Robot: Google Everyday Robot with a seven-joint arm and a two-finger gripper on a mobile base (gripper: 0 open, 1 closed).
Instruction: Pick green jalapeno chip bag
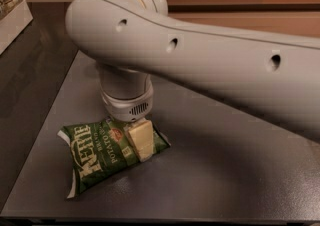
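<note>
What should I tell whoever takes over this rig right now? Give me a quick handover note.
Gripper: low over the right end of the green jalapeno chip bag, apparently touching its top face. No confirmed grasp can be seen.
Bag: lying flat on the grey table, near the front left, lettering facing up, not lifted.
Arm: reaches in from the right and blocks the view of the table behind it.
Done: the approach to the bag.
Left: confirm the grip on the bag, then lift it clear of the table.

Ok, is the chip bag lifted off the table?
No, the chip bag lies on the table, with the gripper at its right end.
</note>
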